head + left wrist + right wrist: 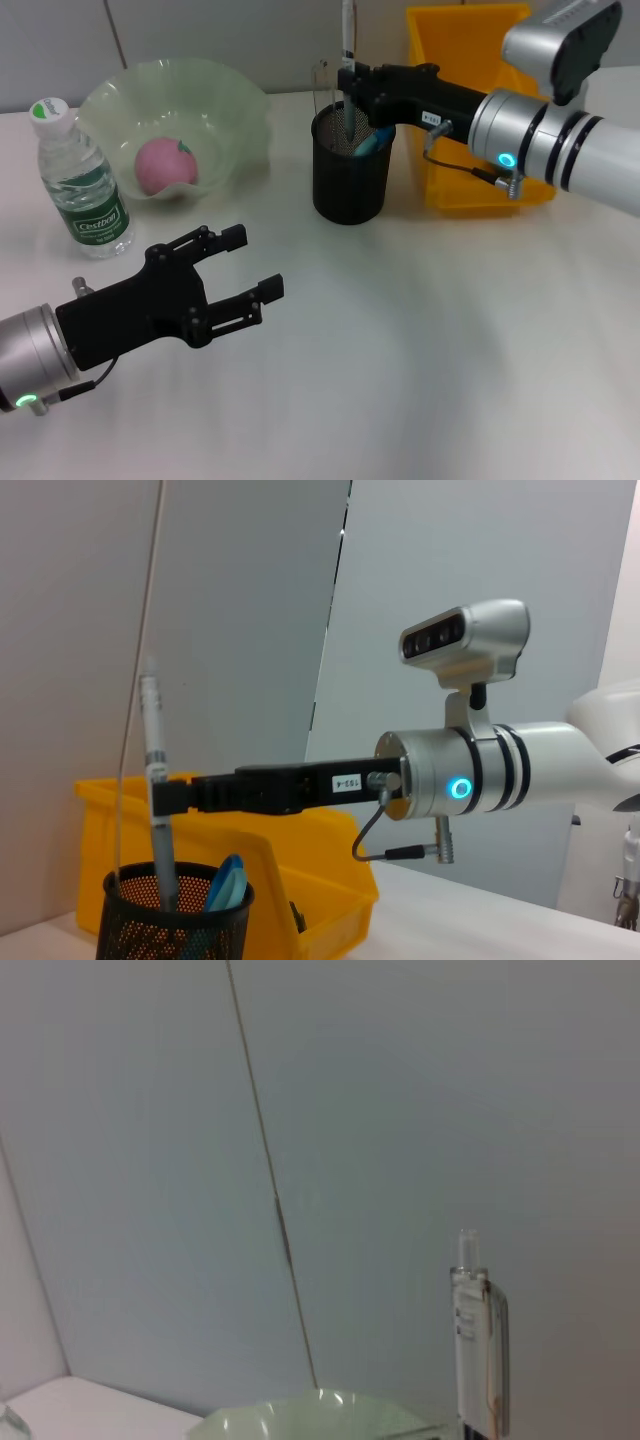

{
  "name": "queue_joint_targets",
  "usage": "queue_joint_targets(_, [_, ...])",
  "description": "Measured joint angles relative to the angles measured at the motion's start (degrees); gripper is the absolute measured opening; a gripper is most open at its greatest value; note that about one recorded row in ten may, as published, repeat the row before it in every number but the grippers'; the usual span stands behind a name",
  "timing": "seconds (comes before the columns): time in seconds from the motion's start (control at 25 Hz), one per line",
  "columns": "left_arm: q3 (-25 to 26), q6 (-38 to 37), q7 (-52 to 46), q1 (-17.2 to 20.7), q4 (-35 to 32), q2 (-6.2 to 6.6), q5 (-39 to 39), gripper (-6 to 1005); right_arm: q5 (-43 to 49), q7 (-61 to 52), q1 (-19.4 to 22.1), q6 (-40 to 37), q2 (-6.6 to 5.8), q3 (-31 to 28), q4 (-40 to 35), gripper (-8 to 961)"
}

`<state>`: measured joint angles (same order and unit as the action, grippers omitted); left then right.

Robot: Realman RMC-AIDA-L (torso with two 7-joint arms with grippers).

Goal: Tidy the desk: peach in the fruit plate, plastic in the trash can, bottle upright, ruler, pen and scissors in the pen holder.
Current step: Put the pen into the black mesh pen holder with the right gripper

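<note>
Ahead of you the white tabletop (420,340) lies bare toward its near edge. The right gripper (348,88) has its fingers clamped on the upright pen (347,60) (tip inside the black pen holder (350,180)). The left gripper (245,265) hovers low, fingers apart.

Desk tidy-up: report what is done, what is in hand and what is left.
Done: peach in the fruit plate, bottle upright, a blue-handled item already in the pen holder. In hand: the right hand holds the pen upright in the holder, not released. Left hand open, idle. Plastic can be seen.
</note>
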<state>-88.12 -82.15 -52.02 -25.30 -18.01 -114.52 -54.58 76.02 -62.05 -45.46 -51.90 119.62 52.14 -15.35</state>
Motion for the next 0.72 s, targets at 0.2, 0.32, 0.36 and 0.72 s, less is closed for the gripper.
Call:
queue_joint_targets(0.2, [0.04, -0.2, 0.02, 0.31, 0.0, 0.0, 0.0, 799, 0.0, 0.0, -0.3, 0.4, 0.0, 0.06, 0.47, 150])
queue_joint_targets(0.32, [0.05, -0.24, 0.04, 0.55, 0.0, 0.0, 0.0, 798, 0.0, 0.0, -0.24, 0.37, 0.0, 0.07, 0.53, 150])
queue_joint_targets(0.36, [0.04, -0.25, 0.04, 0.63, -0.02, 0.0, 0.0, 798, 0.0, 0.0, -0.15, 0.27, 0.0, 0.07, 0.54, 151])
queue_joint_targets(0.72, [0.05, -0.63, 0.08, 1.1, -0.4, 0.14, 0.0, 798, 0.35, 0.0, 0.39, -0.12, -0.01, 3.01, 0.42, 174])
